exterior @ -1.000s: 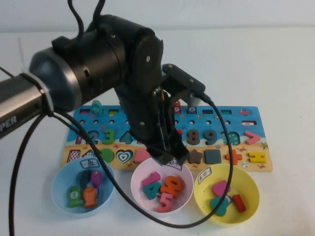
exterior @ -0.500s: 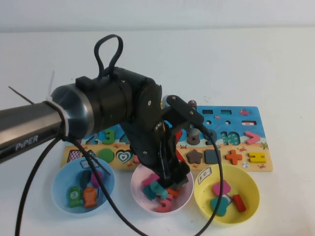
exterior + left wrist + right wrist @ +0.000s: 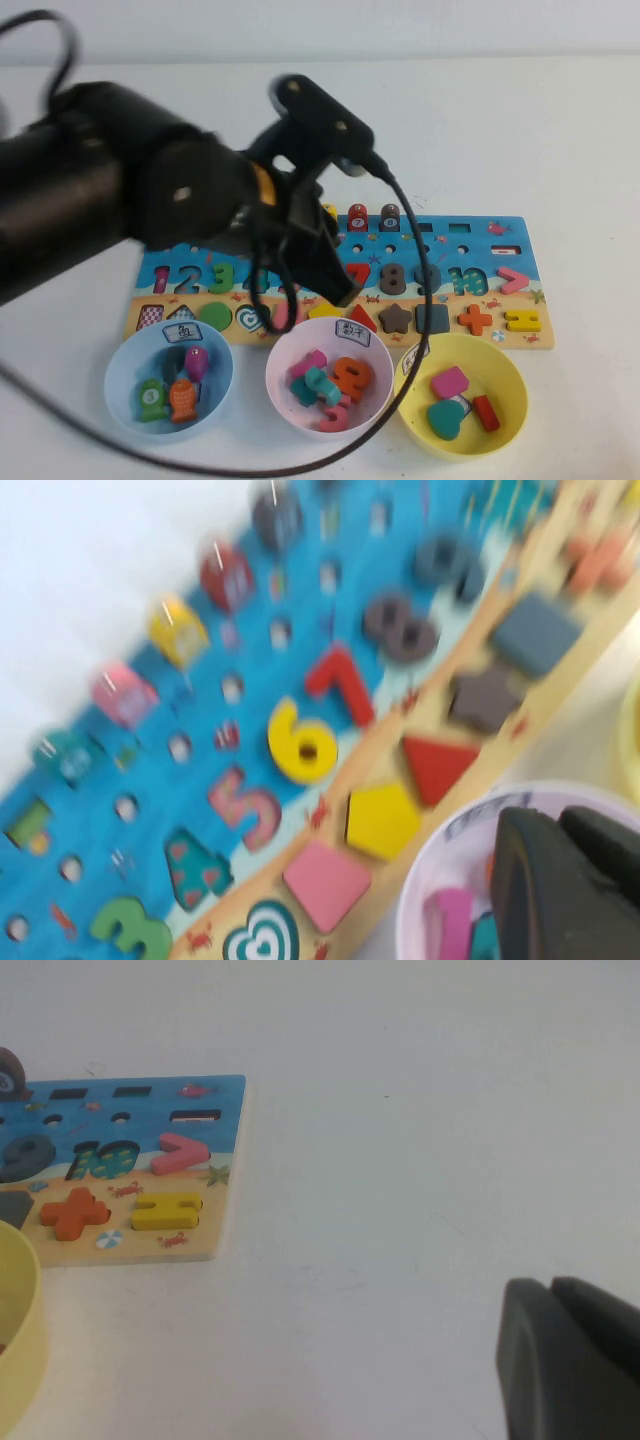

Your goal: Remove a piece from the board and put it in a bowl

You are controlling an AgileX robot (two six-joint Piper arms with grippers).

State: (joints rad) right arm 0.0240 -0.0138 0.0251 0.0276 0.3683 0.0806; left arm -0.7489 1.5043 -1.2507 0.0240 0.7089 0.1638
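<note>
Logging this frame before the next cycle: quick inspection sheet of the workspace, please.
Surface: white table, bare beyond the board.
Job's things: teal 2 piece lies in the pink bowl among other numerals; puzzle board sits flat behind the three bowls.
Clutter: blue bowl holds fish pieces; yellow bowl holds shape pieces.
Grippers: left gripper above the board's lower strip, just behind the pink bowl, holding nothing seen. Right gripper over bare table off the board's right end, out of the high view.
Cables: black cable loops from the left arm across the board and in front of the bowls.
Surroundings: pale wall behind the table; nothing else seen.
</note>
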